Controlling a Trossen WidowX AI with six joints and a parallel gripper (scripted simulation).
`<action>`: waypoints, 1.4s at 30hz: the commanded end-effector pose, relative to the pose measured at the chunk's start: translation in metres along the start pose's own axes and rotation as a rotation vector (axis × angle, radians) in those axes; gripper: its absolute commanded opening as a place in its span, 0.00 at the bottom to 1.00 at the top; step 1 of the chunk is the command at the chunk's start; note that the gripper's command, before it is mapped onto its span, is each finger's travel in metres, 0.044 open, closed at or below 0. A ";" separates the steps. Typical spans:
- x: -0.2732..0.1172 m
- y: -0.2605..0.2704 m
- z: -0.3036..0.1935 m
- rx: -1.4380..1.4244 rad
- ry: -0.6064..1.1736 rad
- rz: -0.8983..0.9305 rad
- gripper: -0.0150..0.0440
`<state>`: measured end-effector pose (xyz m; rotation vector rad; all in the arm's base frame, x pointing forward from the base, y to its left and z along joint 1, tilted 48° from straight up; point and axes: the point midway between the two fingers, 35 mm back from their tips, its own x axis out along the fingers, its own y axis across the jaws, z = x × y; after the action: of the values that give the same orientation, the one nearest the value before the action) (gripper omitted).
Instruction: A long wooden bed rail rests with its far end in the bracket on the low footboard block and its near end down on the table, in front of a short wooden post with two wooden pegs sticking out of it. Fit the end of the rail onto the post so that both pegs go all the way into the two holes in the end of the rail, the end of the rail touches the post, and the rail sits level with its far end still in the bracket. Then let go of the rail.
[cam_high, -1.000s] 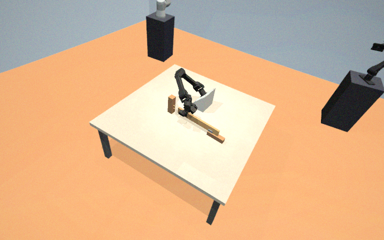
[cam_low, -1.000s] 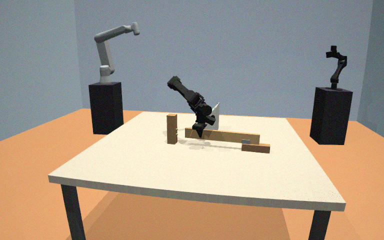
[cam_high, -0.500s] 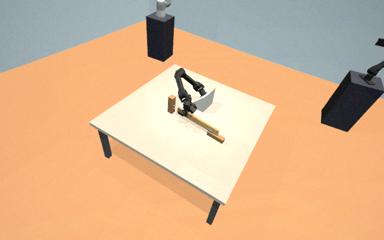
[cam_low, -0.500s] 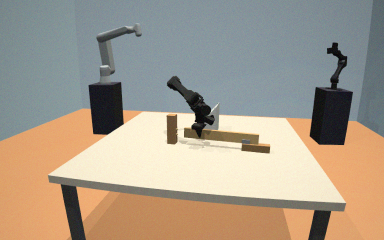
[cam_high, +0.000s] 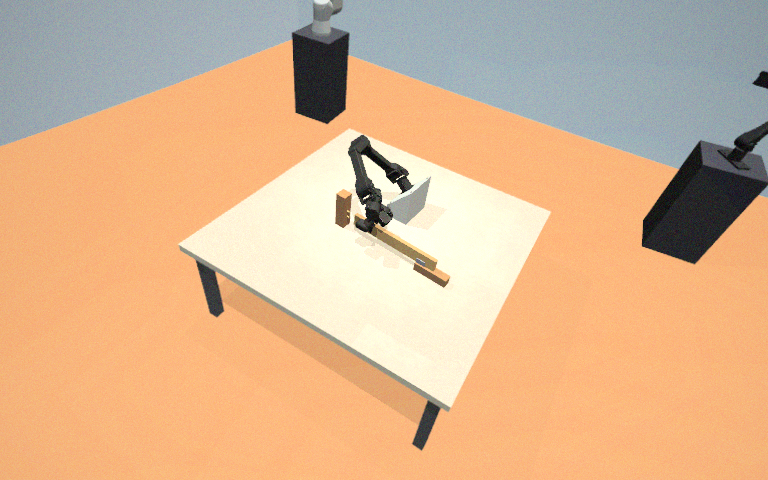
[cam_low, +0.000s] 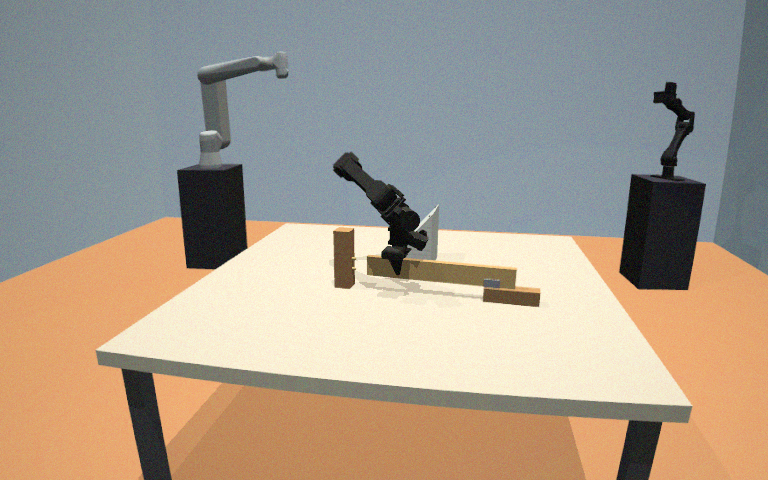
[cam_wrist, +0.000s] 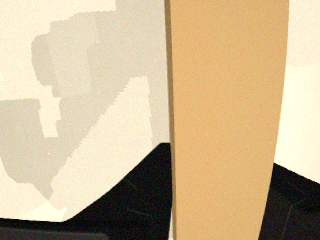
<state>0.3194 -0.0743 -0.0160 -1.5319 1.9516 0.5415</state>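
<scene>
The long wooden rail (cam_high: 404, 244) (cam_low: 453, 272) (cam_wrist: 227, 90) is raised off the table at its near end and looks about level. Its far end sits at the grey bracket (cam_high: 420, 262) (cam_low: 491, 283) on the low footboard block (cam_high: 432, 275) (cam_low: 511, 297). My gripper (cam_high: 370, 228) (cam_low: 398, 269) (cam_wrist: 194, 152) is shut on the rail near its near end, one finger on each side. The short wooden post (cam_high: 342, 209) (cam_low: 343, 257) stands upright at the left. Its two pegs (cam_low: 354, 258) point at the rail's end, with a small gap between. The holes are hidden.
A light grey panel (cam_high: 412, 201) (cam_low: 431, 240) stands behind the rail, close to my arm. The pale table (cam_high: 294, 249) (cam_low: 339, 333) carries everything. Two other arms stand on dark pedestals (cam_high: 321, 76) (cam_low: 212, 217) beyond the table, one at each side.
</scene>
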 end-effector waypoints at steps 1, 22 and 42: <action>-0.001 0.000 -0.002 -0.002 -0.001 -0.004 0.25; -0.002 0.000 -0.008 -0.002 -0.001 -0.003 0.25; -0.001 0.000 -0.014 -0.002 0.000 -0.003 0.25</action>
<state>0.3169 -0.0825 -0.0064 -1.5323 1.9521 0.5410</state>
